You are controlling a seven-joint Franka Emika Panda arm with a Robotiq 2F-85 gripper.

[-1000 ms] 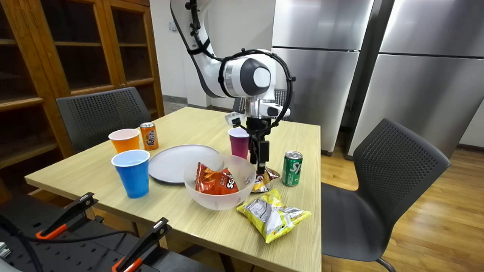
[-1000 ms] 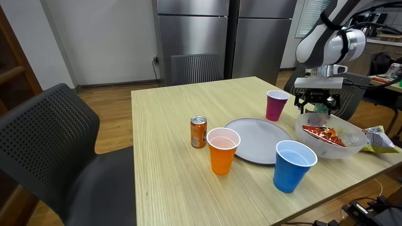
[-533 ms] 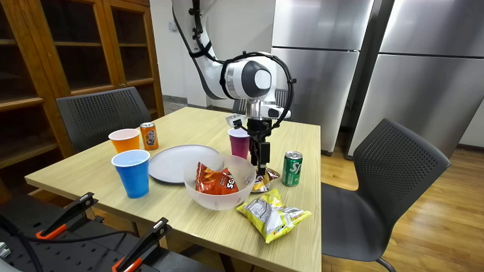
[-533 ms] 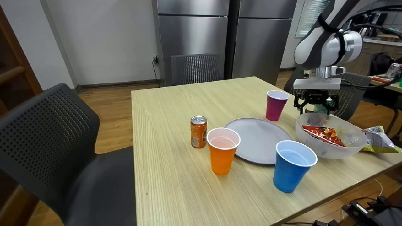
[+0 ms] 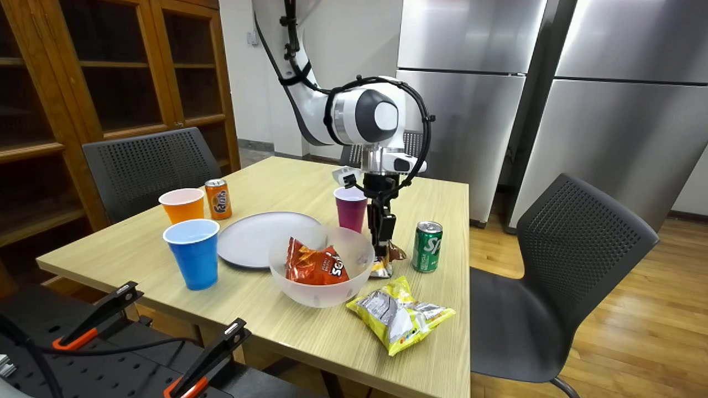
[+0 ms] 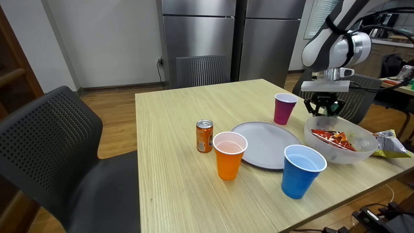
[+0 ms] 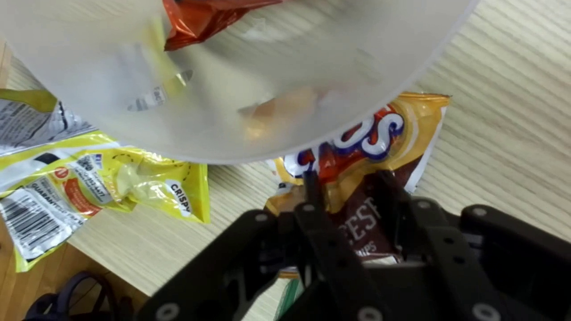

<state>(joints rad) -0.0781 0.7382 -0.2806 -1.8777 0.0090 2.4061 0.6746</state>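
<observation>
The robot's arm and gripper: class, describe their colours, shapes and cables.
The arm is white and rounded, with dark grey panels and silvery rings. A black cable, held by black straps, loops outside it. A pale bar sits above the black gripper, whose slim, jointed fingers show round screw heads.

This looks like an office break room: two tall steel refrigerators (image 5: 467,127) stand on the far side, dark chairs (image 5: 581,240) surround a pale wooden table (image 6: 190,106), a glass-fronted cabinet (image 5: 110,99) stands left, and kitchen drawers (image 6: 389,50) far right.
</observation>
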